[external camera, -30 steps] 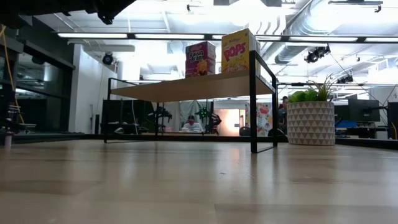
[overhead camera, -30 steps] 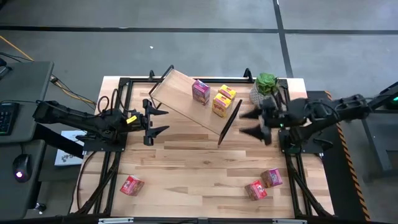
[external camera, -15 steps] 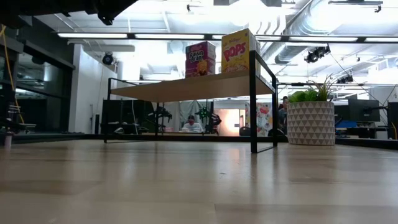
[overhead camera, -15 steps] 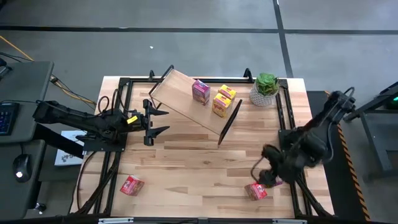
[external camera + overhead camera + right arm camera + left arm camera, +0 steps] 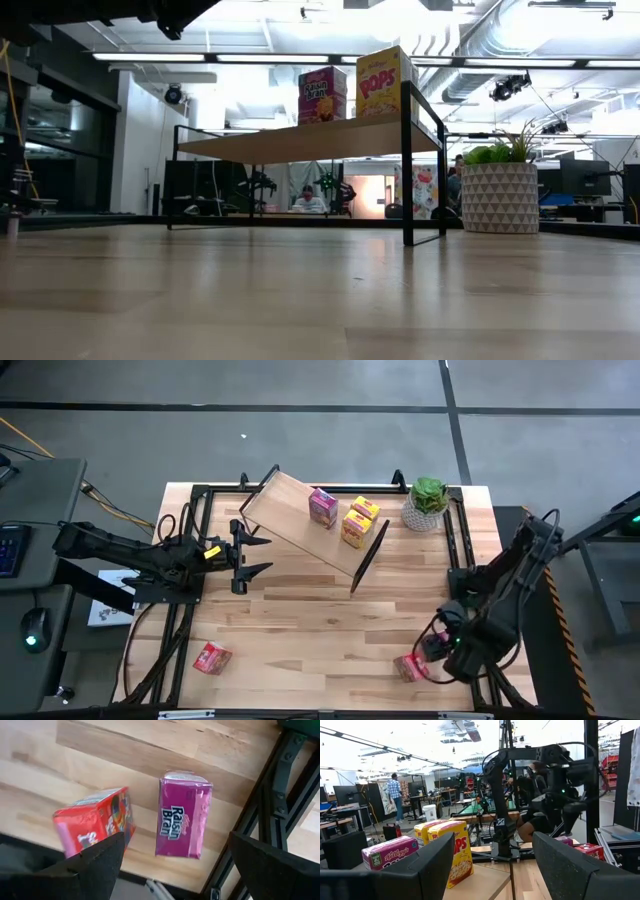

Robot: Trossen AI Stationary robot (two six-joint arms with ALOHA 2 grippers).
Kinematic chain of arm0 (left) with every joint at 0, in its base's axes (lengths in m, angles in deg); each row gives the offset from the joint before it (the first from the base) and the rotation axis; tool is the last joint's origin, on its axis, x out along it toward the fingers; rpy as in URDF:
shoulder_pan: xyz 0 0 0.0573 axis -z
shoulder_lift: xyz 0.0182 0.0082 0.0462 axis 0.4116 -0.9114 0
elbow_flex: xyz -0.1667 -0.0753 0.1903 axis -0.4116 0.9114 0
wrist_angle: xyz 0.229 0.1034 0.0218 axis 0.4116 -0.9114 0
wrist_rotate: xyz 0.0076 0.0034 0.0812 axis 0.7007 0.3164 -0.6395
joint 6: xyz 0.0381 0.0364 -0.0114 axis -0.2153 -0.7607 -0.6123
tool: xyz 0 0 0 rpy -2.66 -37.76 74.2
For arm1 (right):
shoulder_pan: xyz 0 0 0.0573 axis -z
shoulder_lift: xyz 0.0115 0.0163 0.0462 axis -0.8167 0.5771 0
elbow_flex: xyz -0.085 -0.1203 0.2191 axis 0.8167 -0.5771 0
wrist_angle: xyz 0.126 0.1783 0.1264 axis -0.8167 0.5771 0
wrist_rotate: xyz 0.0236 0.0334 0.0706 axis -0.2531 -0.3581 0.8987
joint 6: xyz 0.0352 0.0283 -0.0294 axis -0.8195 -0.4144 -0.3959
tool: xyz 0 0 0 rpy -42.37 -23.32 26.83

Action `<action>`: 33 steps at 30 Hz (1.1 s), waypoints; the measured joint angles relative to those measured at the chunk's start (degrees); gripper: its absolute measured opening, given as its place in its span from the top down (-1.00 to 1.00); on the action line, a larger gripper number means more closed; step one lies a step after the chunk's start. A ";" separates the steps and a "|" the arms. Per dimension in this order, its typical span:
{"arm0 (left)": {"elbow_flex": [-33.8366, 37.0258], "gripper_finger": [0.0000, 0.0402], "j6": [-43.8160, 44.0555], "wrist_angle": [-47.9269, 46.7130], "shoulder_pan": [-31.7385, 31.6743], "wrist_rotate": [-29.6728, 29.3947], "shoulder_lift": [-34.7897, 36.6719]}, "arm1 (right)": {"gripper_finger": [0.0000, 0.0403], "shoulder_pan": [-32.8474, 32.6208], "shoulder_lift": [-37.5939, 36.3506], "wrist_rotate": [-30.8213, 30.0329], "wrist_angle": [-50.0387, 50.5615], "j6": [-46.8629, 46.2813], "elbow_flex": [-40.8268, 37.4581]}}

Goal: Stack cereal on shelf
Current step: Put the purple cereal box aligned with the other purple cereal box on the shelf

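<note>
Magenta box (image 5: 183,815) beside table-edge frame (image 5: 272,805)

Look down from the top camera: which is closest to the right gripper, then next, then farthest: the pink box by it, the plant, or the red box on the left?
From the right gripper, open at the table's near right corner:
1. The pink box, right beneath it.
2. The plant, at the far right corner.
3. The lone red box, near the left edge.
</note>
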 joint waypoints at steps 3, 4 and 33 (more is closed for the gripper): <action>-0.01 -0.29 0.00 0.00 0.00 0.00 0.00 | -0.73 0.27 2.54 0.65 0.13 0.49 0.00; -0.01 -0.29 0.00 -0.02 0.00 0.00 0.00 | -0.73 0.27 3.34 1.58 0.41 0.73 0.00; -0.01 -0.29 1.14 -0.33 0.01 0.00 0.00 | -0.66 3.58 12.98 4.34 4.90 1.57 -0.02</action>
